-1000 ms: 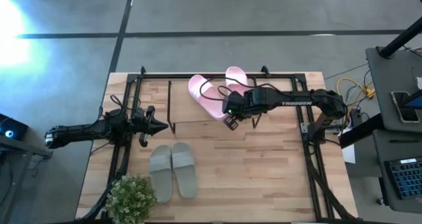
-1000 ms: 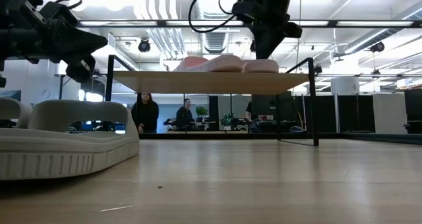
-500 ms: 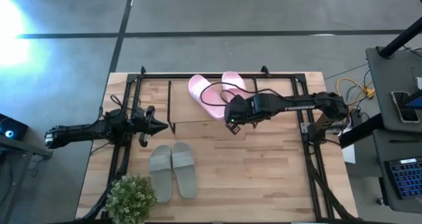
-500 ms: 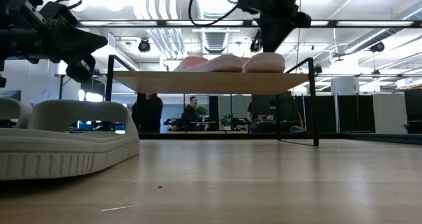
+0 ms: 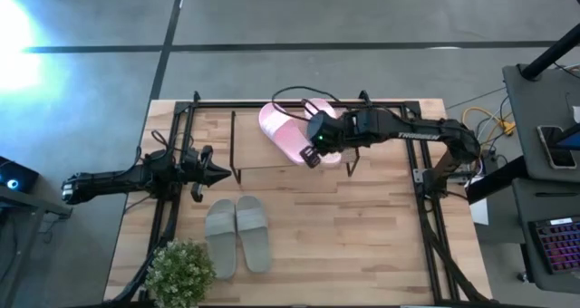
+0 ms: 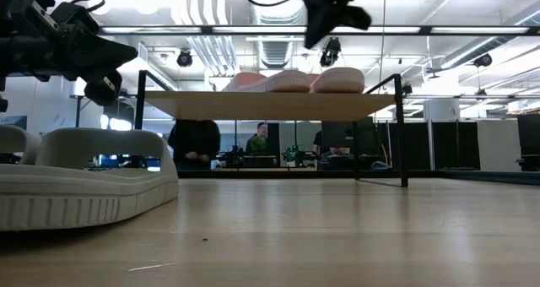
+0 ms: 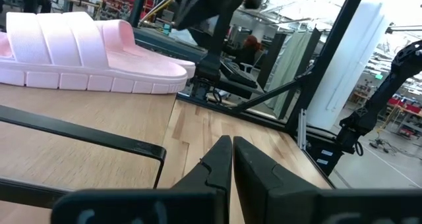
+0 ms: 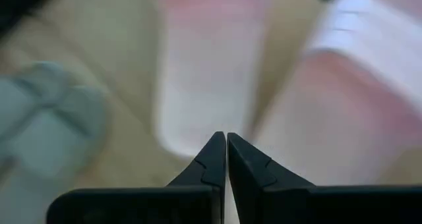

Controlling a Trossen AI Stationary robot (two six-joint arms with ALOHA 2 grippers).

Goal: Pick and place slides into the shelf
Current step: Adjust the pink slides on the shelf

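Observation:
Two pale pink slides lie on their soles on the shelf's wooden top point(image 6: 261, 105): one point(image 5: 279, 131) point(image 6: 270, 81) shows fully from above, the other point(image 6: 337, 78) is mostly hidden under my right arm in the high view. My right gripper point(image 5: 314, 150) point(image 8: 226, 145) hovers shut above them, touching nothing. The grey-green pair point(image 5: 237, 235) lies side by side on the table near the front edge. My left gripper point(image 5: 217, 172) point(image 7: 231, 148) waits shut at the shelf's left side, level with a pink slide point(image 7: 86, 49).
A potted plant point(image 5: 179, 274) stands at the table's near left corner. A black tube frame point(image 5: 426, 190) runs around the table. Bare tabletop lies to the right of the grey-green pair. People move in the room beyond the table in the low view.
My right gripper has risen from just over the right-hand pink slide and swung toward the table's far edge, turning as it went. That slide shifted slightly on the shelf top, closer to the other pink one. The left arm stayed still.

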